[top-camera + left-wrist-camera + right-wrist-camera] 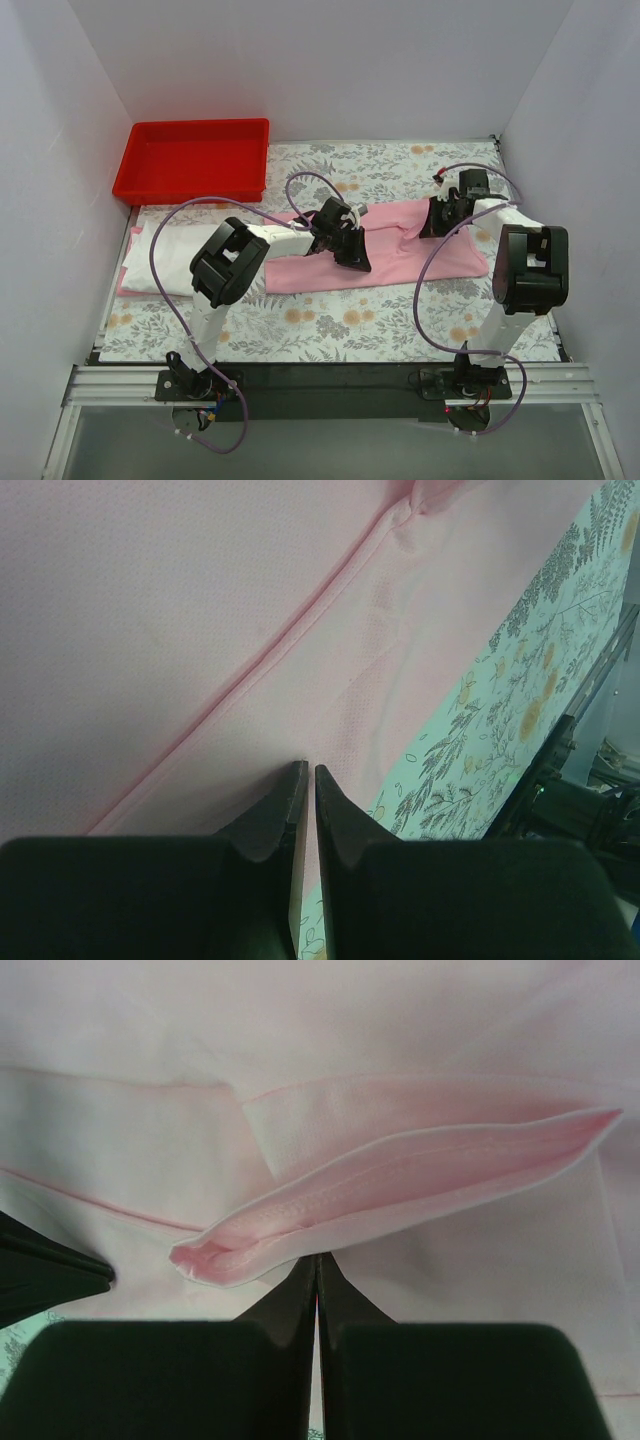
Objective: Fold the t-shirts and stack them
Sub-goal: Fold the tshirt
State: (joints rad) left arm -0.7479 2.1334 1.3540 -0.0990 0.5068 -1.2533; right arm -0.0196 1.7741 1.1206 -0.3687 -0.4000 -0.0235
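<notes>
Left end effector [306, 770] pinched shut on pink t-shirt [400, 258] near edge, forearm low; right end effector [317, 1258] closed, tips at a fold in its middle; tablecloth [340, 325] showing beyond near edge.

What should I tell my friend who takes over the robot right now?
Left tool: shut, tips on the light pink cloth t-shirt.
Right tool: shut, tips at a fold of that shirt. Whether either pinches cloth is unclear.
Done: pink shirt partly folded, lying across mid-table; the white cloth t-shirt lies at the left.
Left to do: finish folding, then stack.
</notes>
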